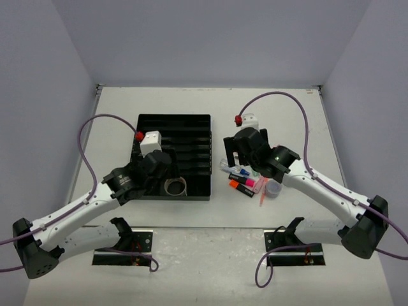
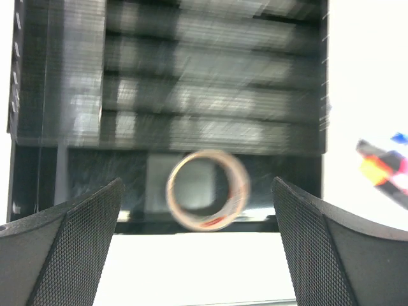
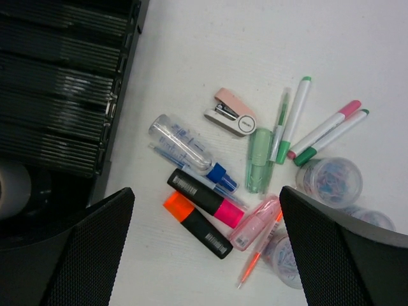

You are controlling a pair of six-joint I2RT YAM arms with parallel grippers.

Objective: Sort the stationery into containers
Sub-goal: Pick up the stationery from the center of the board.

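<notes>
The left gripper (image 2: 196,183) has its jaws wide apart and holds nothing. The grey tape roll (image 2: 237,191) lies flat at its five o'clock, in the wide section at the black tray's (image 1: 185,137) five o'clock corner. The right gripper (image 3: 207,190), jaws also spread, hovers over the orange highlighter (image 3: 194,223), the pink highlighter (image 3: 210,199) and the blue-capped tube (image 3: 185,148). They lie loose on the table at the tray's three o'clock.

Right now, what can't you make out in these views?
- Left wrist: organiser tray slots motion-blurred; contents unreadable.
- Right wrist: tape roll cut by left edge; clear tubs partly behind the right gripper.
- Top external: right arm covers part of the stationery pile.
</notes>
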